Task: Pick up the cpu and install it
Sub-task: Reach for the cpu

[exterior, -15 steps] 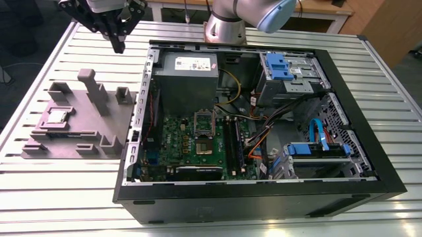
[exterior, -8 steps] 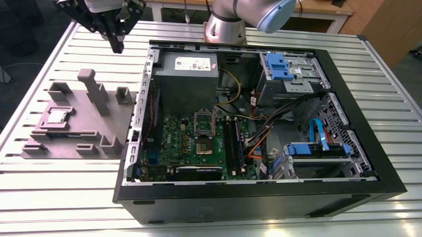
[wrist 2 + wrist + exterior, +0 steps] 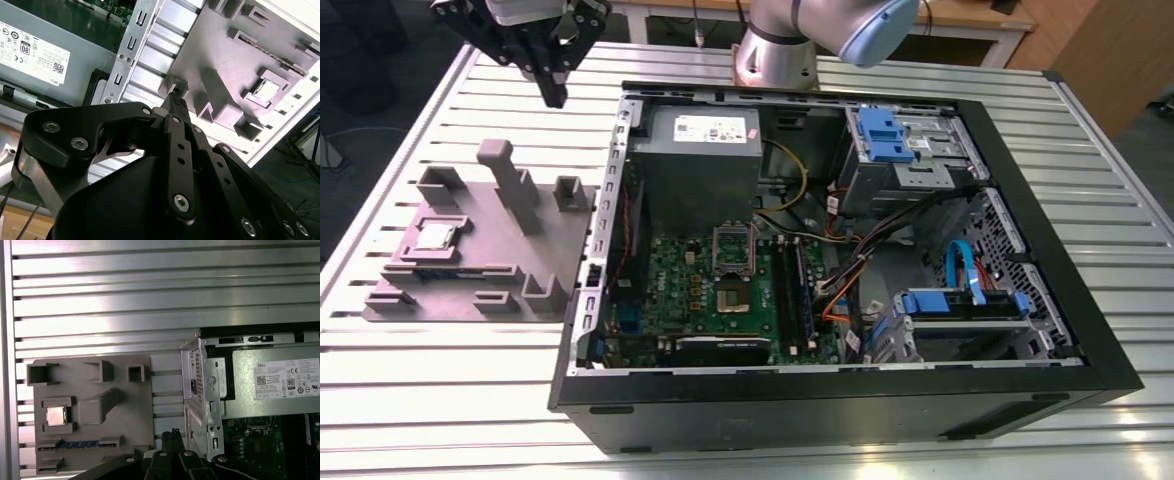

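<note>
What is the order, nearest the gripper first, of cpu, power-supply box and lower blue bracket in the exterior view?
1. power-supply box, inside the computer case.
2. cpu, on the grey fixture.
3. lower blue bracket, exterior view's right.

A ribbed aluminium counter point(image 3: 454, 400) catches bright glare along its near slats. Behind it stands a light wooden desk point(image 3: 961, 12) on white legs, beside a wooden cabinet panel point(image 3: 1101, 60); dark floor point(image 3: 374, 70) lies at the exterior view's left.
</note>
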